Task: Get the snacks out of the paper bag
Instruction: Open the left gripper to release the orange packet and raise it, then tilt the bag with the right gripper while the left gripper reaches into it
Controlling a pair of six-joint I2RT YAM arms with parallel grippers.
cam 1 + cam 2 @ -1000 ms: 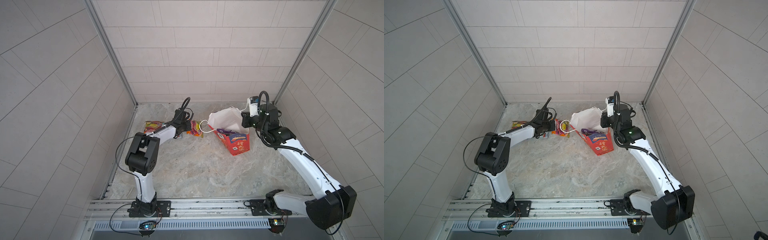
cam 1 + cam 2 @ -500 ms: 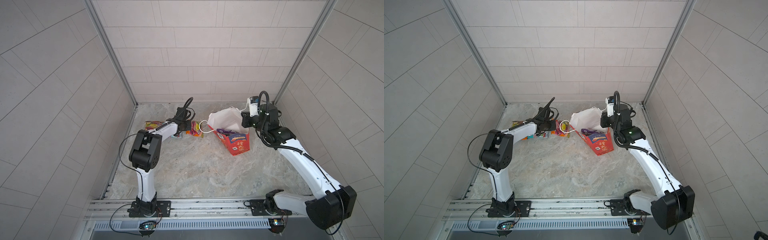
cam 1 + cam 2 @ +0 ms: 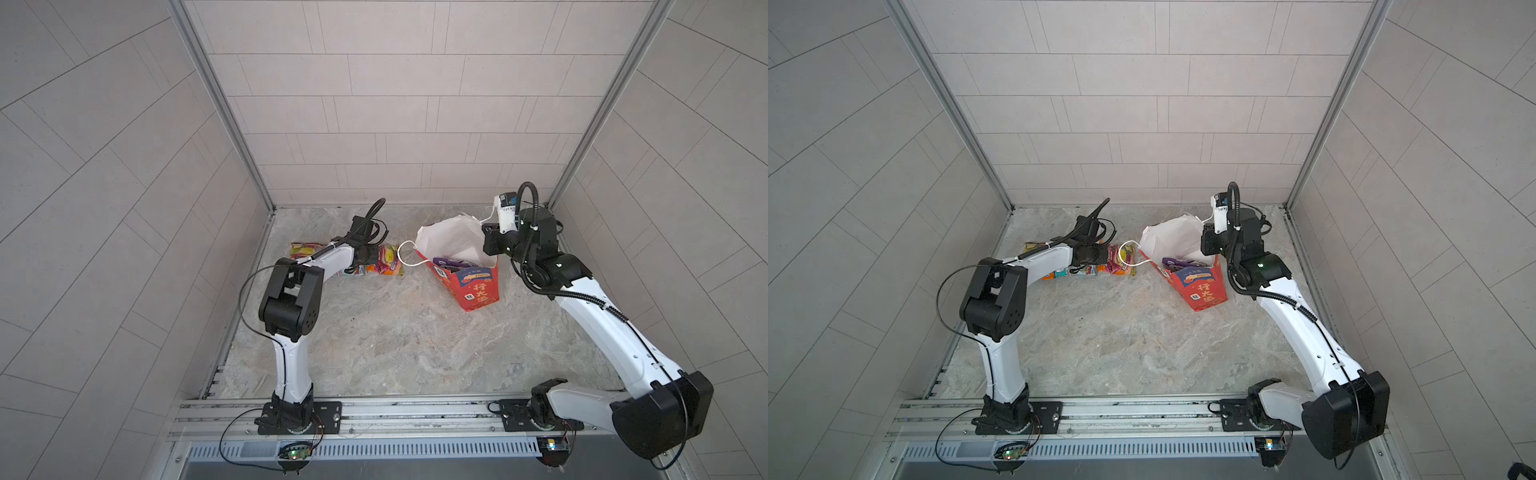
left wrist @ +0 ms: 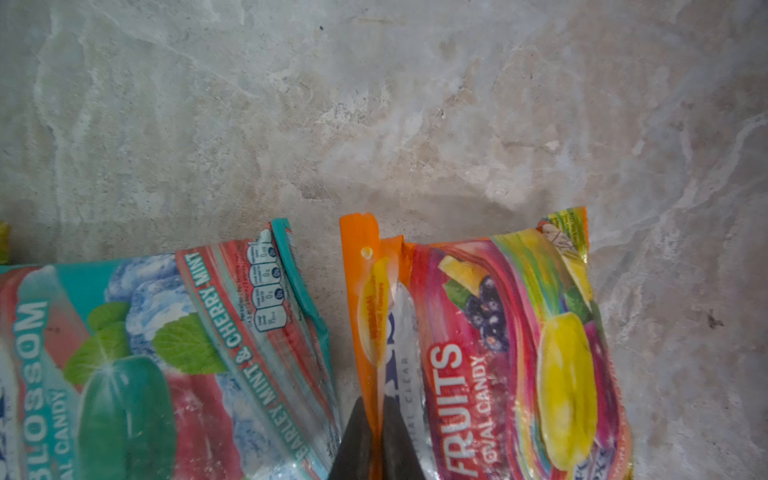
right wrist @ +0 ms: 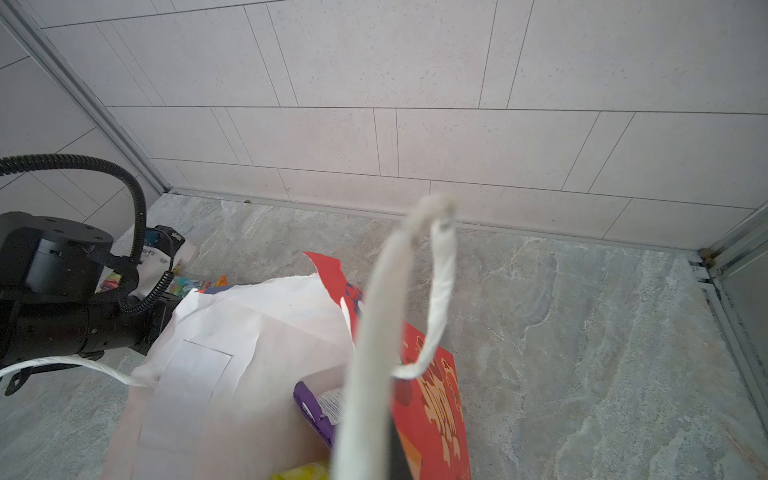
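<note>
The left tool [image 4: 376, 440] is clenched on the edge strip of the orange packet [image 4: 498, 353], which lies flat on the desk [image 3: 395, 340] at the far left. Just beside it, on its left, lies the teal packet [image 4: 166, 353], with a narrow gap between the two. Farther left in a top view lies a yellow packet [image 3: 303, 250], partly hidden by the arm.

The paper bag [image 3: 478, 286] stands to the right of the packets at the far side of the desk. It leans, with its open mouth and white inside turned up and to the left. The right tool [image 3: 487, 241] is at the bag's right rim and grips the cord handle [image 5: 440, 291] there. The bag's other handle [image 3: 405, 253] loops out to the left, near the orange packet. Inside the bag a purple packet [image 3: 451, 262] shows, and something yellow [image 5: 303, 471] lies lower down.
</note>
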